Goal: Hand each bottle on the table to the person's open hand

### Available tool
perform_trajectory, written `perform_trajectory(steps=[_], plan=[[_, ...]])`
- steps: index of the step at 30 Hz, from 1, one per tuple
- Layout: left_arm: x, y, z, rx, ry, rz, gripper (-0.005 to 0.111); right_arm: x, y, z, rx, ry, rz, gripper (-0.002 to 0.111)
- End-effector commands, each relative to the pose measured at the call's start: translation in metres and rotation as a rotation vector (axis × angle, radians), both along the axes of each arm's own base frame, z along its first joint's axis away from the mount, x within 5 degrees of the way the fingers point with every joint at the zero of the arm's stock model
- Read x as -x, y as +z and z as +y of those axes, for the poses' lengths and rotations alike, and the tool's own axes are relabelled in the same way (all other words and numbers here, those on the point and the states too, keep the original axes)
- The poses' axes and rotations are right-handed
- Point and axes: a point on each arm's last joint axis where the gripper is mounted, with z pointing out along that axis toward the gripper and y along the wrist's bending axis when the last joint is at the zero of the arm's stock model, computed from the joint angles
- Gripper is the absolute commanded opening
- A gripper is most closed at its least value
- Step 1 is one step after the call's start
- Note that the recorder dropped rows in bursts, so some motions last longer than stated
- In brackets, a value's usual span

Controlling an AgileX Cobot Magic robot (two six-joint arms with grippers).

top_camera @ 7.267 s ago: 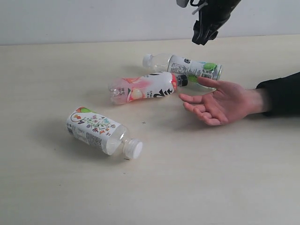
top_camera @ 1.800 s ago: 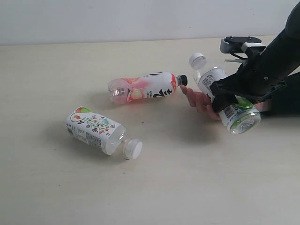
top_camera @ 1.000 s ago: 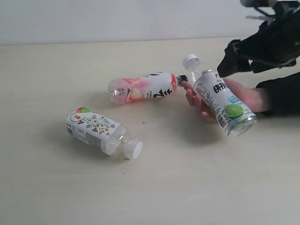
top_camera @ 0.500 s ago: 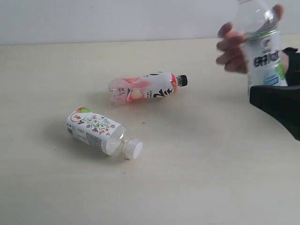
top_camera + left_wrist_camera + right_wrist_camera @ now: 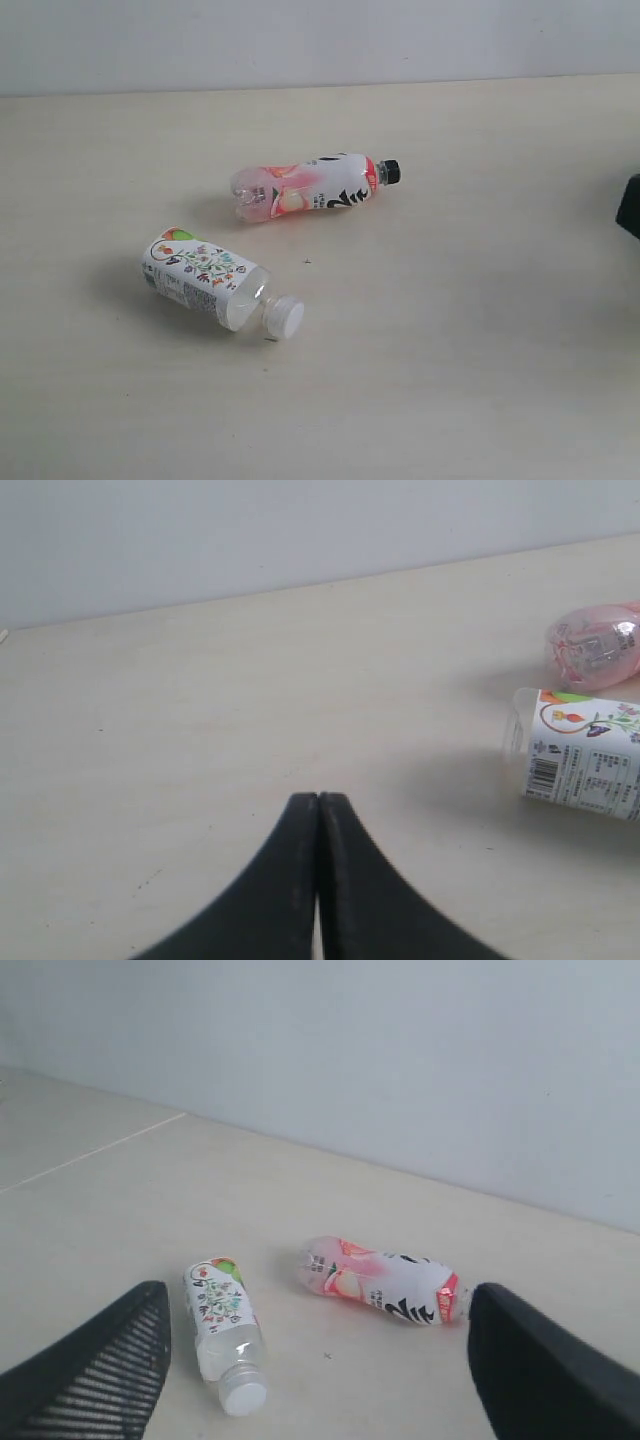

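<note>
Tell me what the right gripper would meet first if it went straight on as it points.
Probably the pink-white bottle, near its base end, which lies almost dead ahead of the open right gripper. Depth is unclear, so it might touch the table first.

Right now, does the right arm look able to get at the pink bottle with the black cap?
Probably yes: the right gripper faces the pink bottle with jaws wide open, bare table lies between, and the floral bottle lies well apart from it.
</note>
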Motion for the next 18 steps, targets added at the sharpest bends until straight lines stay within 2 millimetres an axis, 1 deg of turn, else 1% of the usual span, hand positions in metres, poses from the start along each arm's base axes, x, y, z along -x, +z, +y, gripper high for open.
perform_trajectory(steps=[1,6,10,13,16,18], plan=[[0.0,0.001,0.0,0.006,-0.001,-0.011,0.001,0.008,-0.001,-0.003,0.034,0.008,-0.043,0.077],[0.0,0.001,0.0,0.006,-0.001,-0.011,0.001,0.017,0.0,-0.007,0.03,0.015,-0.08,0.077],[0.0,0.001,0.0,0.006,-0.001,-0.011,0.001,0.019,-0.001,-0.008,0.042,0.007,-0.103,0.077],[0.0,0.001,0.0,0.006,-0.001,-0.011,0.001,0.015,-0.008,-0.009,0.028,-0.018,-0.1,0.077],[0.0,0.001,0.0,0.006,-0.001,-0.011,0.001,0.009,-0.02,-0.009,-0.004,-0.055,-0.09,0.077],[0.0,0.001,0.0,0.006,-0.001,-0.011,0.001,0.009,-0.022,-0.011,-0.032,-0.073,-0.104,0.077]])
